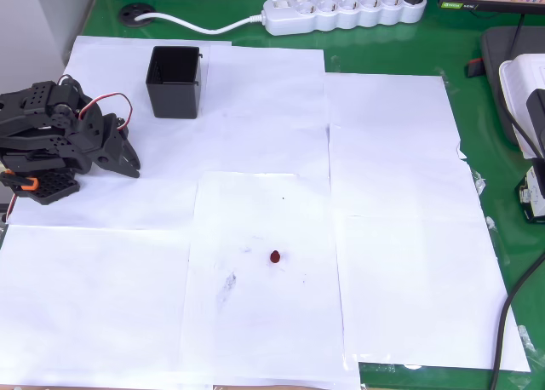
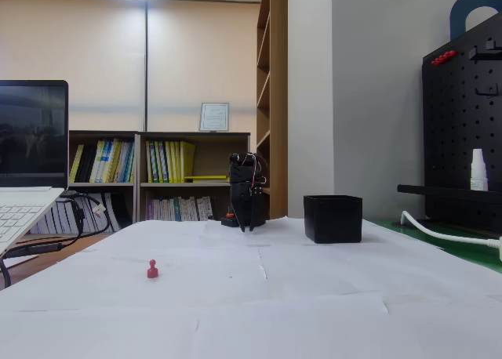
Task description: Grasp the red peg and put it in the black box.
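One red peg (image 1: 275,256) is seen in the overhead view, lying on the white paper sheets (image 1: 392,237) that cover the green desk (image 1: 477,109), well apart from everything else. In the fixed view the peg (image 2: 152,270) is shown standing upright on the paper, left of centre. One black box (image 1: 175,82) is set on the paper near the upper left of the overhead view, its open top facing up; in the fixed view the box (image 2: 332,218) is seen right of the arm. One black arm is folded at the left edge of the overhead view, with its fingers (image 1: 129,156) held just below and left of the box, touching nothing. The fingers appear pressed together, with no gap made out between them, and nothing is pinched. One white power strip (image 1: 345,11) is laid along the desk's top edge. One laptop (image 2: 27,171) is placed at the left of the fixed view.
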